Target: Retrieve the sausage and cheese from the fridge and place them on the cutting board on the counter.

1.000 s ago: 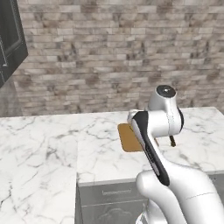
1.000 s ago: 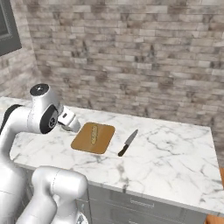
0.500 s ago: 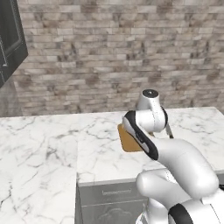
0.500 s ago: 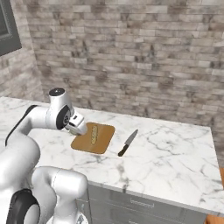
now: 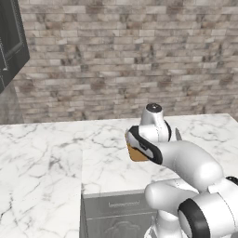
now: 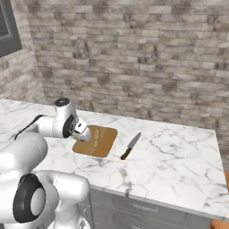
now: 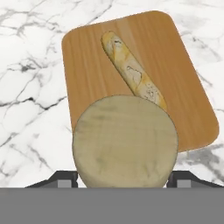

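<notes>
A: Cheese (image 7: pixel 124 142) sits low in the centre of the hand view, a round pale tan disc with a dark fingertip (image 7: pixel 65 180) of the tool (image 7: pixel 124 181) at each side of it, so the tool looks clamped on it.

B: And the cutting board (image 7: pixel 148 61)?

A: Right behind it, filling the upper middle of that frame, lying on the white marble bench (image 6: pixel 179 156). A long yellow-tan speckled link (image 7: pixel 133 72) already lies on it, running from upper left to lower right (paler than I would expect of a sausage, so I won't swear to it).

B: So which step?

A: Placing the cheese, I judge. Next it calls for lowering onto bare wood beside the link, then spreading the tool. In the right base view a knife (image 6: pixel 130 146) lies on the bench right of the board, well out of the way.
</notes>
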You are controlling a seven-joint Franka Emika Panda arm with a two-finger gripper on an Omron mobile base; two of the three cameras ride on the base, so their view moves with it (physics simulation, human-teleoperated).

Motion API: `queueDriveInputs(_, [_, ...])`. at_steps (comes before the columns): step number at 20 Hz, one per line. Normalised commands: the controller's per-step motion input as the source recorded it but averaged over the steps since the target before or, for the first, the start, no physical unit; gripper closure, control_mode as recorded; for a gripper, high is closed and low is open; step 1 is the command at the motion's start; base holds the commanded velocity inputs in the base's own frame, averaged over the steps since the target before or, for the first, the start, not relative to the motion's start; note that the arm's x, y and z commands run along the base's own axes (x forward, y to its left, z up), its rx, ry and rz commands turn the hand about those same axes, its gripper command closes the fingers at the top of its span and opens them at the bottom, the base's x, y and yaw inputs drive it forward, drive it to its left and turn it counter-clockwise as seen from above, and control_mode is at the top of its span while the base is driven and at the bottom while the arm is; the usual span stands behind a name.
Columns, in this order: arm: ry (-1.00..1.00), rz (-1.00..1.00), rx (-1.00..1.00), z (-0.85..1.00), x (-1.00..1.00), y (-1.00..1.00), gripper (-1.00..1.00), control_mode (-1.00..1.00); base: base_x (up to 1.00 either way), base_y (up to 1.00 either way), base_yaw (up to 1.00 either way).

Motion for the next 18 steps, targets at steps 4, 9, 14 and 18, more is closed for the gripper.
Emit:
queueDriveInputs(4, [-0.14, 0.03, -0.02, -0.29, 0.08, 0.07, 1.00, -1.00, 0.00, 0.00, 0.00])
queueDriveInputs(9, [-0.05, 0.01, 0.00, -0.17, 0.07, 0.06, 1.00, -1.00, 0.00, 0.00, 0.00])
queueDriveInputs(14, [0.00, 0.00, 0.00, -0.07, 0.32, 0.00, 1.00, -1.00, 0.00, 0.00, 0.00])
queueDriveInputs(18, [0.01, 0.00, 0.00, -0.01, 0.18, -0.03, 1.00, -1.00, 0.00, 0.00, 0.00])
